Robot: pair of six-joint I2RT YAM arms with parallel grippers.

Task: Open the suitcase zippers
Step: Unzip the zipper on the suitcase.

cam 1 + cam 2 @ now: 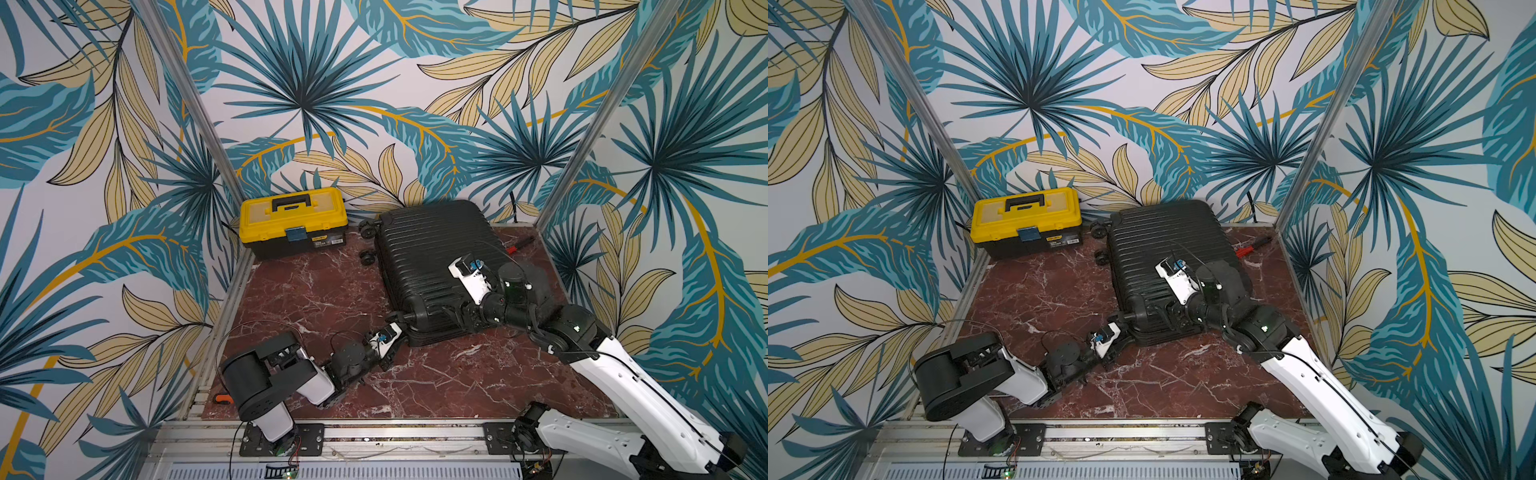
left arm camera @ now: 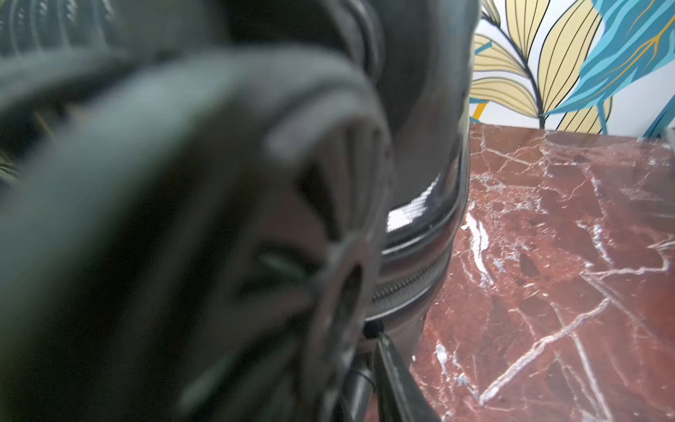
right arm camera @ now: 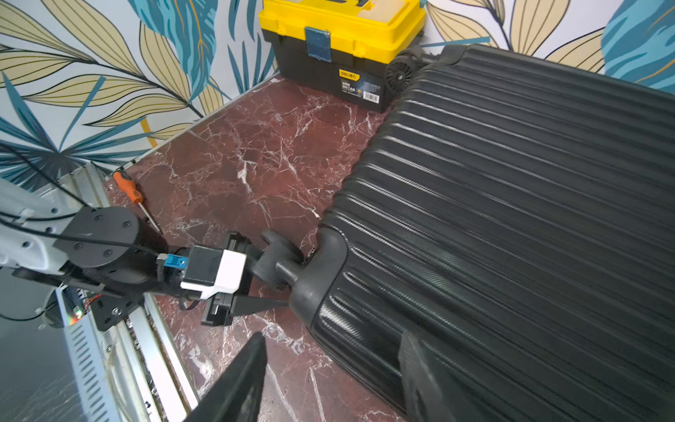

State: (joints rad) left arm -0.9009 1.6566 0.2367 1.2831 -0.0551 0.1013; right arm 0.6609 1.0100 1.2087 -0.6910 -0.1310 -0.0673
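1. Large black ribbed hard-shell suitcase [image 1: 432, 253]: it lies flat and shut on the right rear part of the red-brown marble-patterned tabletop [image 1: 311, 291]. Its wheeled end faces the robot's left.
2. Thin black zipper track [image 2: 405, 288]: it runs along the seam between the two shell halves. The stretch visible in the left wrist view has its teeth meshed.
3. Left gripper [image 3: 279, 277]: it reaches in low over the tabletop to the suitcase's near left corner. A small black spoked wheel [image 2: 343, 263] sits between its jaws, which stand apart. In the right wrist view a strip of tabletop shows between the lower finger [image 3: 263, 303] and the wheel. The upper finger is hidden, so it cannot be told whether the jaws are pressing on the wheel.
4. Right gripper [image 3: 333, 336]: it hangs above the suitcase's near edge with its jaws spread wide and grasping nothing. One finger is over the tabletop and the other over the shell.
5. Yellow-lidded black plastic toolbox [image 1: 293, 224]: it stands closed in the rear left corner, just beside the suitcase's far wheels [image 1: 368, 243].
6. Orange-handled screwdriver [image 3: 133, 193]: it lies at the near left edge of the tabletop, well apart from the suitcase.
7. Red-and-black hand tool [image 1: 519, 245]: it lies on the tabletop just right of the suitcase, too small to identify.
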